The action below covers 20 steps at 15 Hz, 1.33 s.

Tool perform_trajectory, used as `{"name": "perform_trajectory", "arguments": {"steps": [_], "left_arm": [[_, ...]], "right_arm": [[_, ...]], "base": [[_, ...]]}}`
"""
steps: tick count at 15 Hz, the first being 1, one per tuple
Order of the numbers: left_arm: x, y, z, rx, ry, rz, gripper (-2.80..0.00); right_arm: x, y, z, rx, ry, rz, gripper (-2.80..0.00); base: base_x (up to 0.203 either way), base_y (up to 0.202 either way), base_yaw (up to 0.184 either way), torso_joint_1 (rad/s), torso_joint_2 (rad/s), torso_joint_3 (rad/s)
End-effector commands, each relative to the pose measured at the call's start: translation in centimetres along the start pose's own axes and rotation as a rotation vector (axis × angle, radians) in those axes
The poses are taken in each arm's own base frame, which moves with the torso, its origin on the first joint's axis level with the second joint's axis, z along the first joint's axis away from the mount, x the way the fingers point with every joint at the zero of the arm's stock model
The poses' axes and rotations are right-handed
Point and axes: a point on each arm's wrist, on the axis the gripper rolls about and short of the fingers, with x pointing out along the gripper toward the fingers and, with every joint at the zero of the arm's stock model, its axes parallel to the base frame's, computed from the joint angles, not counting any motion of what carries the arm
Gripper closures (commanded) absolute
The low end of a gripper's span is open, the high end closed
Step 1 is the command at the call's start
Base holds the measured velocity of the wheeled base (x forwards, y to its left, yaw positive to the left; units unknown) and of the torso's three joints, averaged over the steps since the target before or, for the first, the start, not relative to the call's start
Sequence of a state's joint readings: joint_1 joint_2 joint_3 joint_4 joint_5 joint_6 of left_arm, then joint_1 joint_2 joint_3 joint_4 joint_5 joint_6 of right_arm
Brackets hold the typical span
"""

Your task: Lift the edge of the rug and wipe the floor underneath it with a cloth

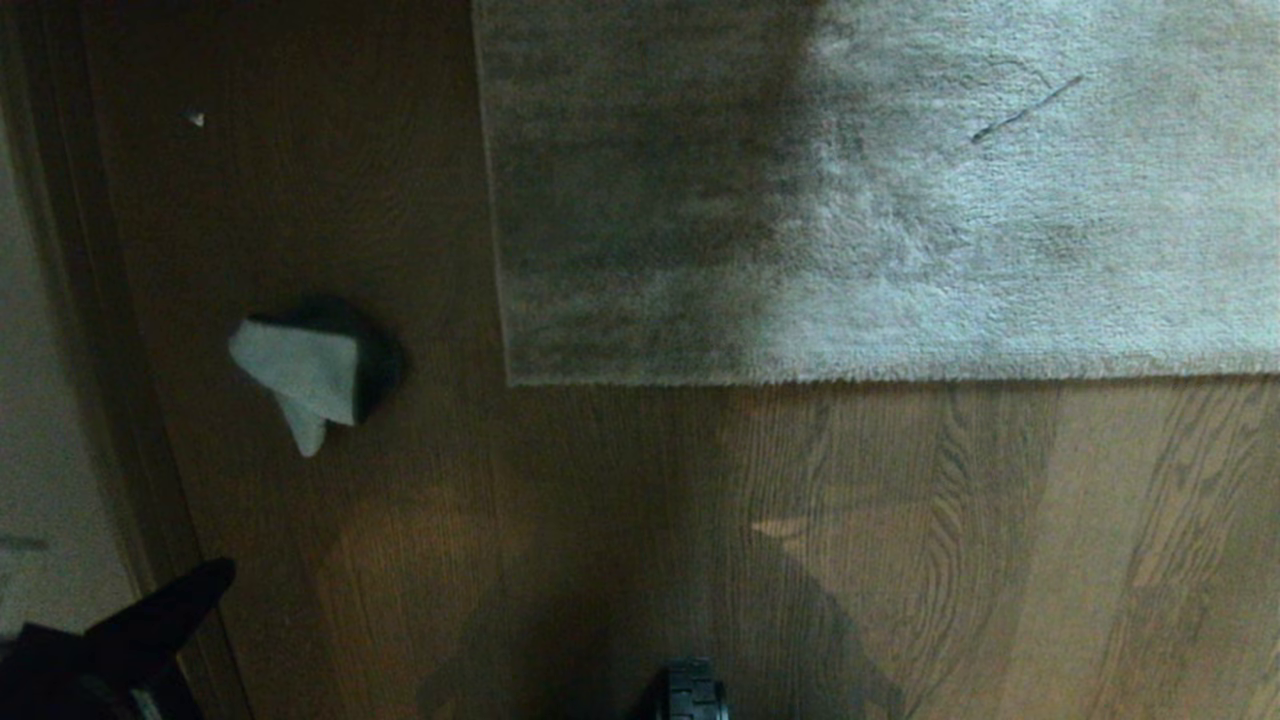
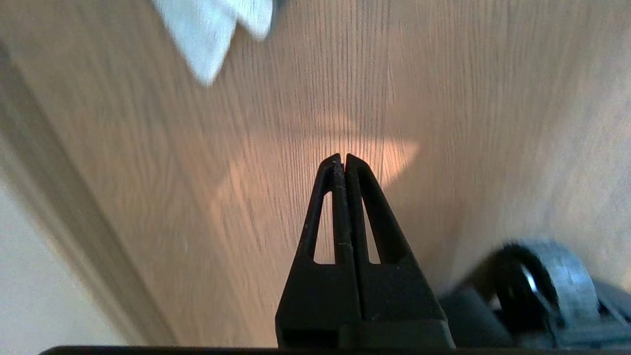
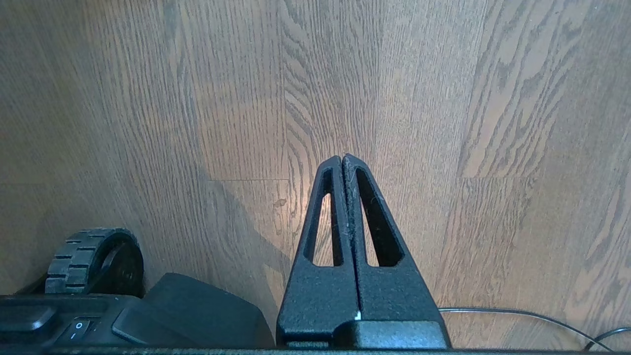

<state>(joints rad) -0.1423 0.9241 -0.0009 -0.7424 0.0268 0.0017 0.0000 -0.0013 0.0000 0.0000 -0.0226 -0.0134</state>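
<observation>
Pale rag on floor beside rug edge (image 1: 800,378)

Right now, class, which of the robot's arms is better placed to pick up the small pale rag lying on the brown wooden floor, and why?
The left. The small pale grey-white rag lies on the brown wooden plank floor on the robot's left, and the left pincer, shut and empty, is nearest it. The right pincer, also shut, faces only bare floor.

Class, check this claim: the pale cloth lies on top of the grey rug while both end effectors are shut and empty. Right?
Not quite. In the head view, the cloth lies on the bare wooden floor, left of the rug edge, not on it. The rest stands.
</observation>
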Motion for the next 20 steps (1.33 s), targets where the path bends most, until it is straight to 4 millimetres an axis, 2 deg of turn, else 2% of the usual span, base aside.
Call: {"name": "perform_trajectory", "arguments": {"steps": [1,4,9,13,15,20], "left_arm": [[-2.7,0.1,-1.1,-0.004,0.001,0.000,0.00],[-3.9,0.1,-1.9,-0.005,0.013,0.001,0.00],[-7.6,0.2,-4.6,-0.028,-0.060,0.004,0.00],[-7.6,0.2,-5.9,-0.044,0.066,0.018,0.00],[-7.5,0.2,-6.0,-0.060,0.085,0.100,0.00],[-8.5,0.1,-6.4,-0.071,-0.026,0.147,0.00]], "right_arm": [[0.0,0.0,0.0,0.000,0.001,0.000,0.00],[0.0,0.0,0.0,0.000,0.001,0.001,0.00],[0.0,0.0,0.0,0.000,0.001,0.000,0.00],[0.0,0.0,0.0,0.001,0.001,0.000,0.00],[0.0,0.0,0.0,0.001,0.001,0.000,0.00],[0.0,0.0,0.0,0.001,0.001,0.000,0.00]], "base": [[0.000,0.000,0.000,0.000,0.00,0.000],[0.000,0.000,0.000,0.000,0.00,0.000],[0.000,0.000,0.000,0.000,0.00,0.000],[0.000,0.000,0.000,0.000,0.00,0.000],[0.000,0.000,0.000,0.000,0.00,0.000],[0.000,0.000,0.000,0.000,0.00,0.000]]}}
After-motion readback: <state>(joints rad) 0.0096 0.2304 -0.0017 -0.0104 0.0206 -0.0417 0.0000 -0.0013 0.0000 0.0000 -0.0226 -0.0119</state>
